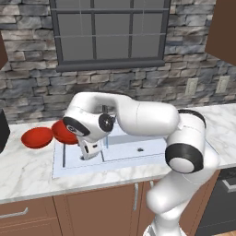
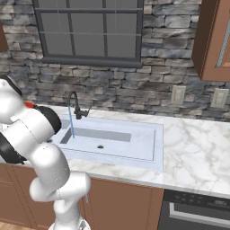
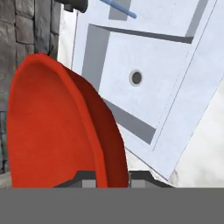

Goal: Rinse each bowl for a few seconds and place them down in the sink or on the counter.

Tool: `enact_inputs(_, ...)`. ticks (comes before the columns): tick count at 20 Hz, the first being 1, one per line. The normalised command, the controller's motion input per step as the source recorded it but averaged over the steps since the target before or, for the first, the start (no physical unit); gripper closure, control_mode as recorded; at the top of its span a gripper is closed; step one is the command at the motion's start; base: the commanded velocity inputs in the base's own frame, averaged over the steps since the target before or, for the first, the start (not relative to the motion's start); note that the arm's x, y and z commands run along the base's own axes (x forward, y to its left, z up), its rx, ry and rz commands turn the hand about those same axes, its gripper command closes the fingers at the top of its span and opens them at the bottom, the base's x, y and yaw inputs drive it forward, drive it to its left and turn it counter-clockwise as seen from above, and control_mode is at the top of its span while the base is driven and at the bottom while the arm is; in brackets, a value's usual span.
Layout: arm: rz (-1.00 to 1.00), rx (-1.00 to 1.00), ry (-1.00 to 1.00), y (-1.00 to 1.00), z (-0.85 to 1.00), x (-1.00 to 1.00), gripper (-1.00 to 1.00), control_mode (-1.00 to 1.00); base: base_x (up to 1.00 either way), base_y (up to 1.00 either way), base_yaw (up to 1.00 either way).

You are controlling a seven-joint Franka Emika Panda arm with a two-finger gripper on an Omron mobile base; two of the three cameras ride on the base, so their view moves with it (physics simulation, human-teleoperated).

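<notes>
Over the sink [image 1: 138,152]: we see water running from the faucet [image 2: 76,105].
Worktop [image 1: 27,170]: one red bowl [image 1: 37,137] rests left of the sink.
Gripper [image 3: 112,177]: clamped on the second bowl's [image 3: 57,131] rim (held tilted).

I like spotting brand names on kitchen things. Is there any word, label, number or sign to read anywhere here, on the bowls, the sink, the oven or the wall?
None: no readable text in any view.
The held red bowl and the other bowl are plain.
Sink, wall outlets and oven carry no lettering.
</notes>
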Motion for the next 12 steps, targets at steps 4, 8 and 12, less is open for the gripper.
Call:
enact_inputs(4,-0.17,-0.21,0.11,-0.14,0.32,-0.02,1.0,-1.0,0.0,0.0,0.0)
enact_inputs(8,-0.16,-0.21,0.15,-0.11,0.24,0.0,1.0,-1.0,0.0,0.0,0.0)
enact_inputs(12,-0.12,-0.23,0.17,0.0,0.17,0.01,1.0,-1.0,0.0,0.0,0.0)
